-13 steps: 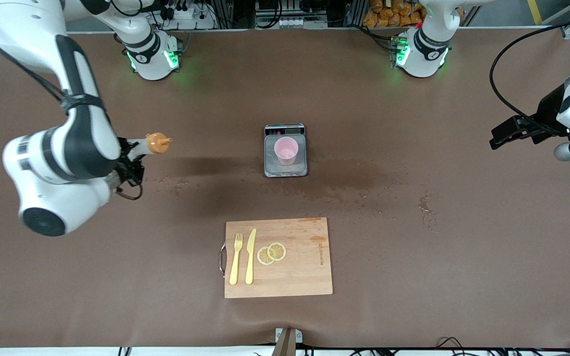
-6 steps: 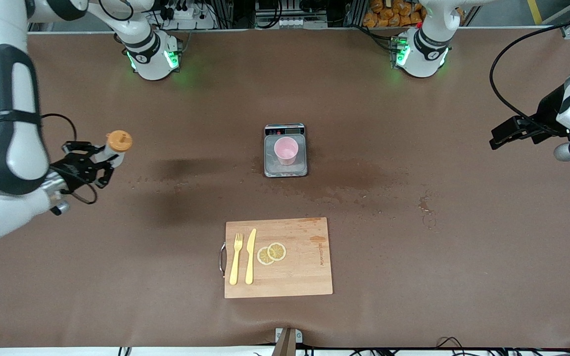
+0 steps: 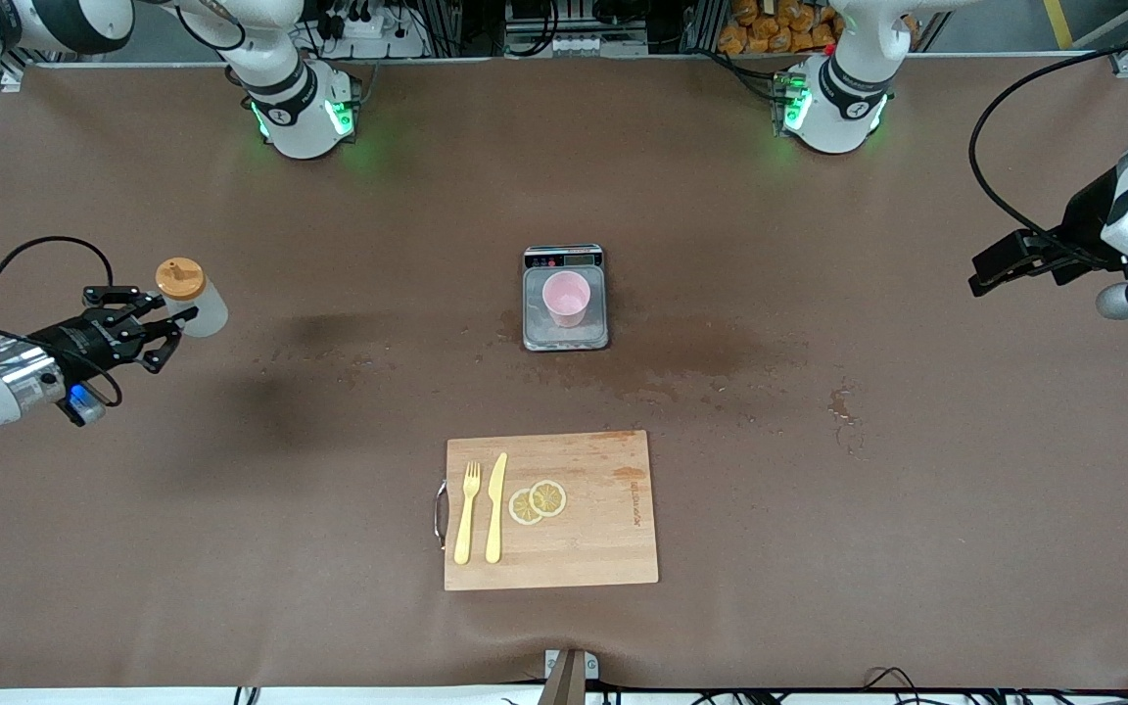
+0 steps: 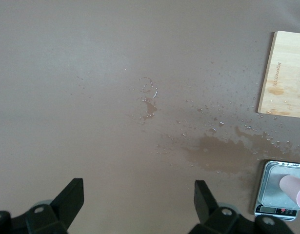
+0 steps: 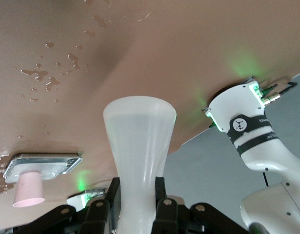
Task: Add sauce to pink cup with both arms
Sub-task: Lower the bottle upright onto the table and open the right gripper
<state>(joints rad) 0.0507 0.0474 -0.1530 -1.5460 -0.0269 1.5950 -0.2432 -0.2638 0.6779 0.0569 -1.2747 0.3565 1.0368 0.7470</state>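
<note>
— Where is the sauce (image 3: 194, 299) right now?

— Up in the air, clamped in the right gripper (image 3: 168, 315) over the right arm's end of the table (image 3: 819, 587). The bottle's orange cap (image 3: 179, 277) shows from above in the front view; the right wrist view shows the fingers (image 5: 160, 204) clenched on the squeezed-in waist of the translucent body (image 5: 139, 146).

— And the pink cup (image 3: 565, 299)?

— Standing upright on a small kitchen scale (image 3: 565, 333) near the middle of the table, well apart from the bottle. The right wrist view also catches the cup (image 5: 29, 189) on the scale (image 5: 52, 163).

— What is the left arm doing?

— It waits. The left gripper (image 3: 990, 269) hangs over the table edge at the left arm's end, its fingers (image 4: 70, 197) spread wide with nothing between them. Its wrist view looks across bare table toward the scale (image 4: 279, 192) and a corner of the board (image 4: 285, 73).

— Anything else on the table?

— A wooden cutting board (image 3: 603, 548) lies nearer the front camera than the scale, by the front edge. On it are a yellow fork (image 3: 467, 512), a yellow knife (image 3: 495, 507) just beside it, and two lemon slices (image 3: 538, 501) that overlap. There are dark wet stains (image 3: 711, 357) and droplets on the table around the scale, mostly toward the left arm's end.
</note>
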